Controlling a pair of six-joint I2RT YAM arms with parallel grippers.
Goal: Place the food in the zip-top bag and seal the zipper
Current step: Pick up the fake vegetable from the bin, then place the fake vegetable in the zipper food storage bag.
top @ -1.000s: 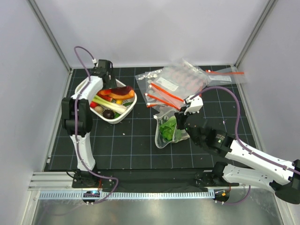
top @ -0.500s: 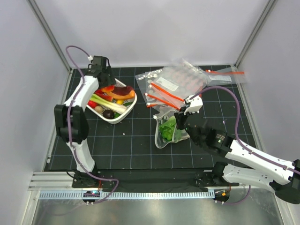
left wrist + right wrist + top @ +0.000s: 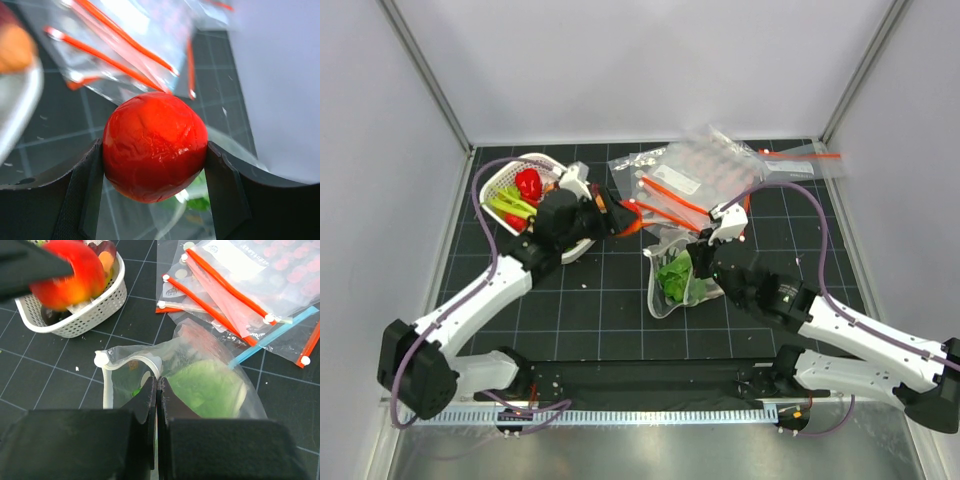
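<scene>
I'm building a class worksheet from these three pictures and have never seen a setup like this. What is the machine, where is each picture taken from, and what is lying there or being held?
These are two robot arms bolted to a table's near edge. The wide picture looks down from above and behind them: the left arm on the left, the right arm on the right. The other two pictures come from a camera on each wrist, with its jaws at the bottom. On the black gridded mat lie a white basket of toy produce and a pile of clear printed bags with red-orange strips. The left jaws grip an orange-red toy piece. The right jaws are shut on the mouth edge of a zip-top bag, which holds a green lettuce head.
</scene>
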